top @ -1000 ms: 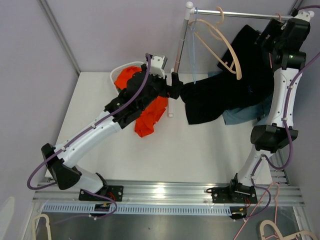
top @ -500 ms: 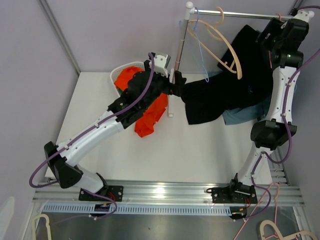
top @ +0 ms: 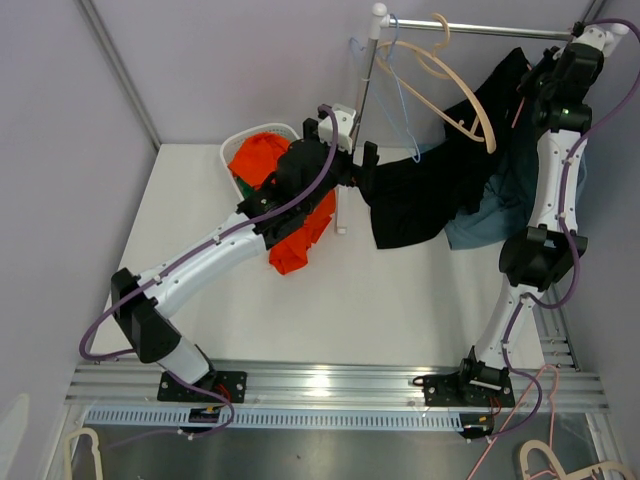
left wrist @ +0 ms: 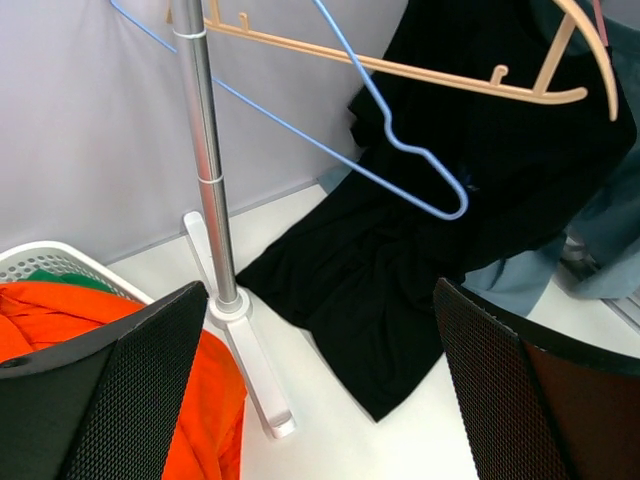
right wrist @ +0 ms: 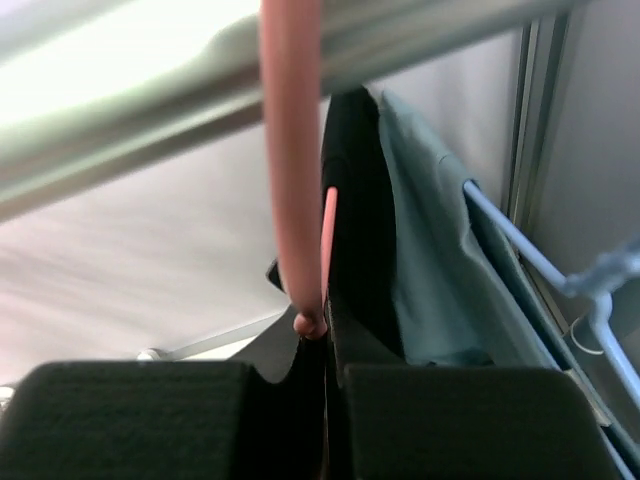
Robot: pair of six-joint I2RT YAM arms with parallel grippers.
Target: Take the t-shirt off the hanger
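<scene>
White table point(top: 400, 300), lilac walls point(top: 230, 60) — left gripper point(left wrist: 320, 292) wide, empty; right gripper point(right wrist: 331, 385) closed (hold on black t-shirt point(top: 410, 205) unclear)

White arms point(top: 205, 262), black joints point(top: 540, 262), purple cables point(top: 98, 335)

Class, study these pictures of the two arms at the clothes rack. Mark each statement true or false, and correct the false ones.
1. The left gripper is open. True.
2. The white basket is empty. False: an orange cloth fills it and spills over onto the table.
3. The lower part of the black t-shirt rests on the table. True.
4. The blue hanger carries the black t-shirt. False: it hangs bare.
5. The right gripper is wide open above the basket. False: it is shut, up by the rail.
</scene>
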